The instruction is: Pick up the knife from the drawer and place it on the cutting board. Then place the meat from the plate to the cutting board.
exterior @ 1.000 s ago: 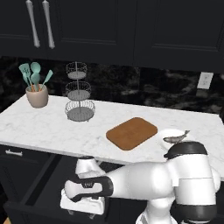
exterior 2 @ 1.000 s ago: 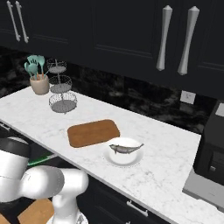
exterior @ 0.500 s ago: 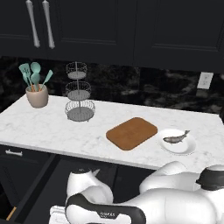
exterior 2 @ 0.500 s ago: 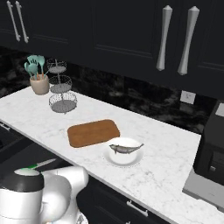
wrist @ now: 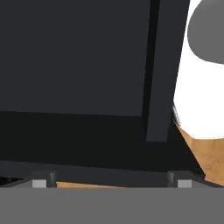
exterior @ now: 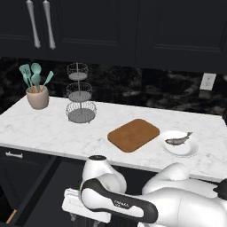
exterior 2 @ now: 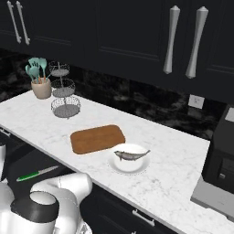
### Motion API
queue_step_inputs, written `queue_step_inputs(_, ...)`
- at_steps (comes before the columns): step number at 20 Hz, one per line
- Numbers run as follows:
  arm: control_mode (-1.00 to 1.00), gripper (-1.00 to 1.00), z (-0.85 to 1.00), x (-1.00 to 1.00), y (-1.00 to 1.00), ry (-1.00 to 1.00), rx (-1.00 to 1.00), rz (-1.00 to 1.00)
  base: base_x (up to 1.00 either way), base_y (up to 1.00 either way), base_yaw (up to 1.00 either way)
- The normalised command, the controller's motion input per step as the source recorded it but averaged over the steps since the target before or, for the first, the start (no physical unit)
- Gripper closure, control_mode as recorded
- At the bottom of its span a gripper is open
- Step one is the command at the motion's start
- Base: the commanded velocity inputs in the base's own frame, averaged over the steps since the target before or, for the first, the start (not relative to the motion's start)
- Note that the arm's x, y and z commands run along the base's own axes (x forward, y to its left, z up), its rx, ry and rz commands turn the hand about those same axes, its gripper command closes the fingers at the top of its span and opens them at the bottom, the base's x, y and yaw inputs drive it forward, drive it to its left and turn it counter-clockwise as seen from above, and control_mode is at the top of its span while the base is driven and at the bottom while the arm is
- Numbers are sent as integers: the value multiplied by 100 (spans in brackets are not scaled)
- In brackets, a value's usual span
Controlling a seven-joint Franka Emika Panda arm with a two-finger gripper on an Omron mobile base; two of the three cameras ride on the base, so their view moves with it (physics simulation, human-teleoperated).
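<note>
The knife, with a green handle and a short grey blade, lies in the open drawer below the counter edge. My arm bends low in front of that drawer. My gripper is open. Its fingertips stand wide apart with nothing between them, facing dark drawer and cabinet surfaces. The reddish-brown cutting board lies bare on the marble counter. Right of it, the meat, a small grey fish, rests on the white plate.
A tiered wire basket stand and a pot of teal utensils stand at the counter's back left. A dark appliance sits at the far right. A shut drawer front with a silver handle is left of the open one.
My arm has shifted, and its hand is still low by the open drawer. The things on the counter have not moved.
</note>
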Motion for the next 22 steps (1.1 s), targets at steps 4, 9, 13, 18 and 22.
queue_step_inputs(4, -100, -100, 11, 46, 0, -2, 0, -2, 0, 0, 0)
queue_step_inputs(9, -100, -100, 4, 42, 4, -10, -4, -3, 0, 0, 0)
queue_step_inputs(13, -100, -100, 0, 49, 0, -12, -3, -5, 0, 0, 0)
queue_step_inputs(18, -100, -100, -19, 38, 2, -2, -7, -5, 0, 0, 0)
queue_step_inputs(22, -100, -100, -18, 35, 0, 0, -4, 0, 0, 0, 0)
